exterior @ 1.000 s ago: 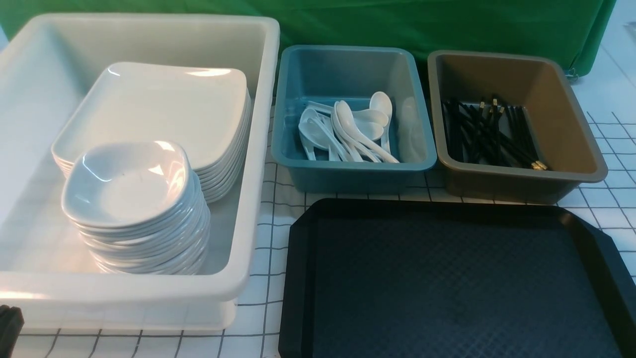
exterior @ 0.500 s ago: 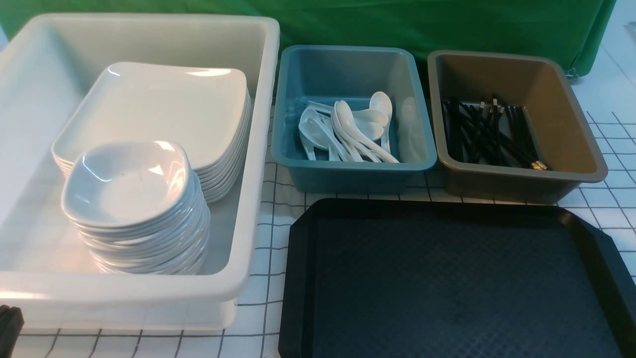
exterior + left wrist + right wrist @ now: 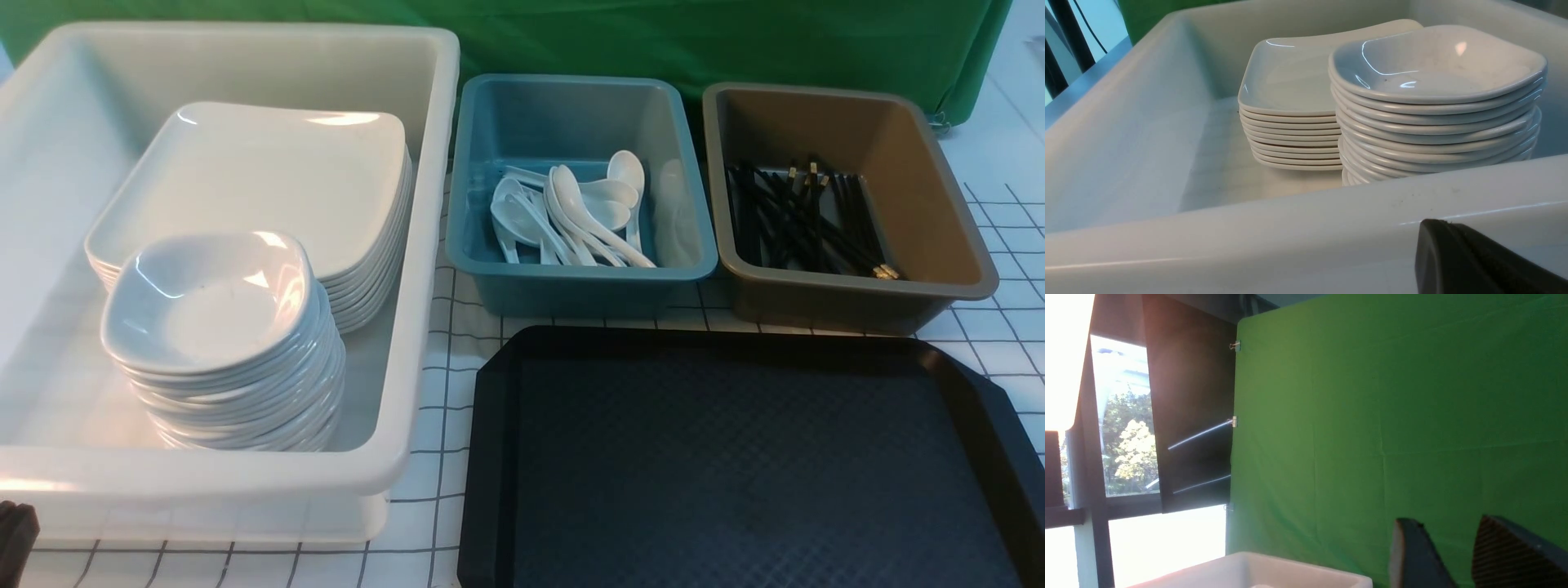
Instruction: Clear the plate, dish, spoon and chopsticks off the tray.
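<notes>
Nothing lies on the black tray; its textured floor is bare, so I judge the clearing finished, or at most waiting for a fresh load. No further pickup seems called for; the next move would be only for the arms to rest clear of the bins.

Beyond the tray's far edge stand two small tubs. One, a teal tub, holds a loose heap of white spoons. Its neighbour, a brown tub, holds a bundle of black chopsticks with gold bands at their ends. To the tray's left sits a big white bin. Inside it a stack of large white plates stands toward the far wall, and a stack of small dishes stands in front of it, touching or just beside it.

Only a dark corner of the left hand shows in the front view, low beside the white bin's near wall; its jaws are closed and hold nothing I can see. Seen from its own wrist camera, the right hand points at the green backdrop, with a gap between its two fingers and nothing in that gap.
</notes>
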Motion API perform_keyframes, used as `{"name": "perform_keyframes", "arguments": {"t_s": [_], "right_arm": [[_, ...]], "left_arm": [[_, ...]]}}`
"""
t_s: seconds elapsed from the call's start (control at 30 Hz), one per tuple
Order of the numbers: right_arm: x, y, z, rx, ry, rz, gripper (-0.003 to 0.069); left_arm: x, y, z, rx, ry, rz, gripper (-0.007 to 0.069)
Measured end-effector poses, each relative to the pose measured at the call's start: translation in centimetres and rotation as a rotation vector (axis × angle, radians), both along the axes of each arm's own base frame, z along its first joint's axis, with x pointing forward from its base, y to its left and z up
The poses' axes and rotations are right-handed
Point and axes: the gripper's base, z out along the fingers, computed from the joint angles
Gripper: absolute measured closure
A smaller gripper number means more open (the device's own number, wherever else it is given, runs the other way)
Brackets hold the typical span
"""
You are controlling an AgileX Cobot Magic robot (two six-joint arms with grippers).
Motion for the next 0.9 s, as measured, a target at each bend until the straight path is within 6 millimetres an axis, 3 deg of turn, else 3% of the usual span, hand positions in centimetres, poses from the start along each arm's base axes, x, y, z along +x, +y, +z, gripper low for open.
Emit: {"name": "perform_keyframes", "arguments": {"t_s": [0.27,0.4,0.63,0.73,0.9], "right_arm": [[0.6,0.4,-1.2,-0.070,0.015,-0.055,0.0419],[1.9,0.7,-3.7,-0.140,0.083,-0.226,0.0419],[4.8,0.0,-12.7,-0.250,0.372,-0.561,0.0419],[4.9,-0.5,-14.7,-0.291,0.527,-0.628,0.0419],[4.9,-0.6,-15.2,-0.310,0.567,-0.644,0.0419]], "left_arm": [[0.0,0.0,0.0,0.000,0.000,0.000,0.0627],[0.0,0.0,0.0,0.000,0.000,0.000,0.0627],[0.0,0.0,0.0,0.000,0.000,0.000,0.0627],[0.0,0.0,0.0,0.000,0.000,0.000,0.0627],[0.0,0.0,0.0,0.003,0.000,0.000,0.0626]]}}
